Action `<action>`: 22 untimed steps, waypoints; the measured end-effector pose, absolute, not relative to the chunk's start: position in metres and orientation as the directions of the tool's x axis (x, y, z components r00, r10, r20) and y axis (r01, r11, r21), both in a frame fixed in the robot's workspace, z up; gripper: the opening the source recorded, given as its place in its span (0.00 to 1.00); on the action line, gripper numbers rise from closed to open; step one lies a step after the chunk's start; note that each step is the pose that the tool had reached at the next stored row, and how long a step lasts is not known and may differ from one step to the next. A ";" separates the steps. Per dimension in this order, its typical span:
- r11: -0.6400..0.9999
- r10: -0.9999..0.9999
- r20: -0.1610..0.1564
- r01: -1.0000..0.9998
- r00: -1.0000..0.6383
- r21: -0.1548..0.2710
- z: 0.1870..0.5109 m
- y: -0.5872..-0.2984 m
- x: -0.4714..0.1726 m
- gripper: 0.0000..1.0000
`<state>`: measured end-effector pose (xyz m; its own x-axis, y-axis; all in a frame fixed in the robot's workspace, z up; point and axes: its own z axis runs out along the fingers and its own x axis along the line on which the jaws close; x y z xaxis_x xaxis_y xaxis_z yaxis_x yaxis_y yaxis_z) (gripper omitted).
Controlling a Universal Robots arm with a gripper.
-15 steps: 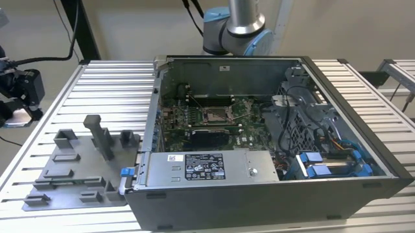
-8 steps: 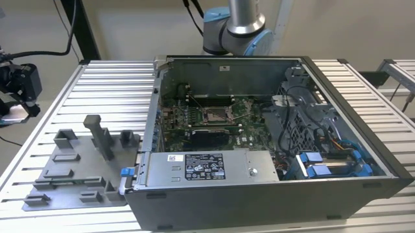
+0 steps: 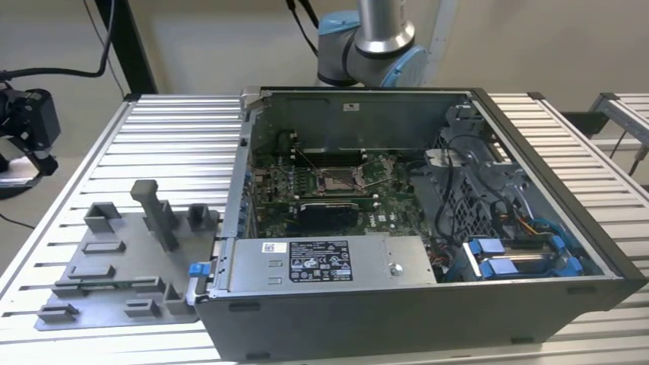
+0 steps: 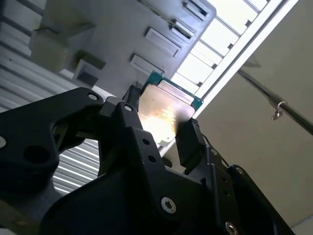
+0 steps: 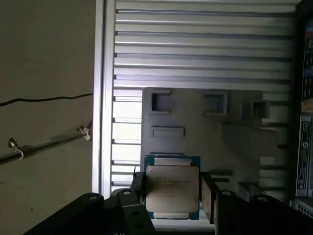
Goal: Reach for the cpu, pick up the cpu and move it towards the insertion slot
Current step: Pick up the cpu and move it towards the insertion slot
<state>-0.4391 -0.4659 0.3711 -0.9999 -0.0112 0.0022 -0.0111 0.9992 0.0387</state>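
In both wrist views the cpu (image 5: 172,188) (image 4: 164,115), a flat square chip with a silvery top and a thin green edge, sits between my black fingers (image 5: 208,193). My gripper (image 5: 172,194) (image 4: 159,120) is shut on it by two opposite sides. The chip hangs above the grey fixture plate (image 5: 195,117) and is clear of it. The insertion slot (image 3: 337,180), a square socket with a silver frame and a dark centre, lies on the green board inside the open computer case (image 3: 426,304). Behind the case the arm's column (image 3: 367,46) rises.
The grey fixture plate (image 3: 121,281) with upright blocks lies on the ribbed metal table (image 3: 172,144) at the exterior view's left of the case. A power supply (image 3: 324,262), cables and blue drive brackets (image 3: 507,258) crowd the case's interior. My black gripper hangs at the far left.
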 end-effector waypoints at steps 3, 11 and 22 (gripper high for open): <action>0.999 -0.011 0.002 -0.011 -1.000 0.039 0.374 -0.466 -0.439 0.00; 0.999 -0.011 0.002 -0.011 -1.000 0.039 0.375 -0.466 -0.439 0.00; 0.999 -0.011 0.002 -0.011 -1.000 0.039 0.375 -0.466 -0.422 0.00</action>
